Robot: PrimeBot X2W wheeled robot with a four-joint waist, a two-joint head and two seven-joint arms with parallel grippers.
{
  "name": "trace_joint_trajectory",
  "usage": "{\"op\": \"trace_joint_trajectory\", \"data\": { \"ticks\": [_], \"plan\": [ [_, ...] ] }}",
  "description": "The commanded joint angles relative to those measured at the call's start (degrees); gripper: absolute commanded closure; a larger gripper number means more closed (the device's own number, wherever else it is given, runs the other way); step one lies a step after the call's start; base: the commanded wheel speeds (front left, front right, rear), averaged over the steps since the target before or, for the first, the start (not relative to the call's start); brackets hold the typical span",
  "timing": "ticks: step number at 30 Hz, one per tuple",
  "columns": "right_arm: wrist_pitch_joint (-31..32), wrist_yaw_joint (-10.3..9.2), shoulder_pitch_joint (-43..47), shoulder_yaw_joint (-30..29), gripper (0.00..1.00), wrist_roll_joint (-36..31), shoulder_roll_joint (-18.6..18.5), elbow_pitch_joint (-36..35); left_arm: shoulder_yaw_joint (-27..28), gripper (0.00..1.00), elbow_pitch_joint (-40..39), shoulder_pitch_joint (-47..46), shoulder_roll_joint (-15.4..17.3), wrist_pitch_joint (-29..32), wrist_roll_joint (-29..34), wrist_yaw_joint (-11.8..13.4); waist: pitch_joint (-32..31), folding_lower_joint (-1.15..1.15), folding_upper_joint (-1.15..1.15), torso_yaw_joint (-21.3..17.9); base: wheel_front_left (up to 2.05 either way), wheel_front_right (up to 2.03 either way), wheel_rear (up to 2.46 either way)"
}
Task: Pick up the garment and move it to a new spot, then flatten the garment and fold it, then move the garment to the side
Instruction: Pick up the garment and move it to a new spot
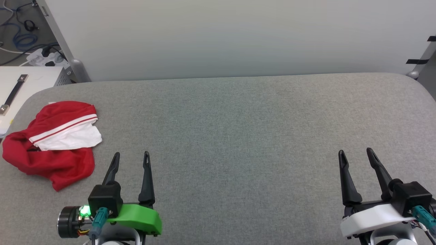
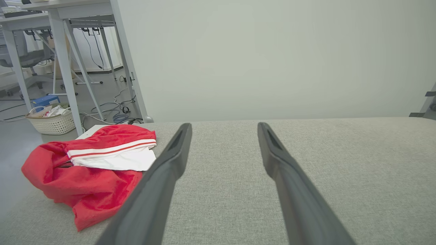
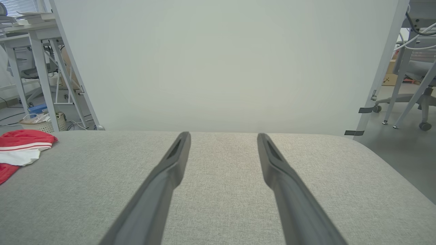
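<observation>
The garment lies crumpled at the left end of the grey padded table: red cloth with a white sleeve and red-and-white striped trim on top. The left wrist view has the garment at lower left, and the right wrist view catches its edge at far left. My left gripper stands open just right of the garment, apart from it, nothing between its fingers. Far off at the table's right, my right gripper is open and holds nothing. The print on the garment is hidden in the folds.
A pale wall panel rises behind the table. At the left stand a white box with a black strap, a power strip with cables, desk legs and a woven basket. Office chairs stand off the right end.
</observation>
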Motion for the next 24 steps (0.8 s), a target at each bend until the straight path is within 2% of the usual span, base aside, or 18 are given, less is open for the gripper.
{"op": "trace_joint_trajectory", "data": {
  "ticks": [1,24],
  "plan": [
    [-0.8,-0.03,1.0,0.1,0.0,0.6,0.1,-0.6,-0.1,0.0,-0.2,0.6,-0.2,-0.6,-0.5,0.4,0.0,0.0,0.0,0.0,0.0,0.0,0.0],
    [-3.5,-0.04,2.7,0.3,0.0,3.0,0.1,-1.2,-0.9,0.0,0.3,1.7,-0.2,-3.3,-1.8,0.9,-0.4,0.0,0.0,0.5,0.0,0.0,0.0]
  ]
}}
